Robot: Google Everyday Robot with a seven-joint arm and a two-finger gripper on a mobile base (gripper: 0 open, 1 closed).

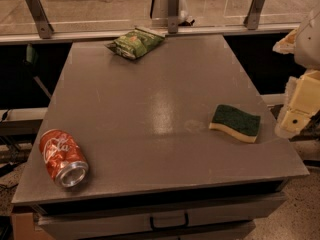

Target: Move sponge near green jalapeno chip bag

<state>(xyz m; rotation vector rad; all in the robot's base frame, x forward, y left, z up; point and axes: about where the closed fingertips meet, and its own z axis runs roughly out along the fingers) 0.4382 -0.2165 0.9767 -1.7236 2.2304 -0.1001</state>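
A: The hand hangs off the tabletop's right edge at 3 o'clock, just beside the sponge and not touching it. It is spread, not pressed together.

B: The sponge lies flat at 4 o'clock, dark scrub face up, pale foam beneath. We judge it light, soft and squashy, with a rough top that won't slip. We'd pinch across the short width at mid-length, from above.

A: The green jalapeno chip bag is at 12 o'clock on the far edge, well apart from the sponge.

B: We can't read the bag's print. The red soda can, on its side at 8 o'clock, shows white script that we can't make out.
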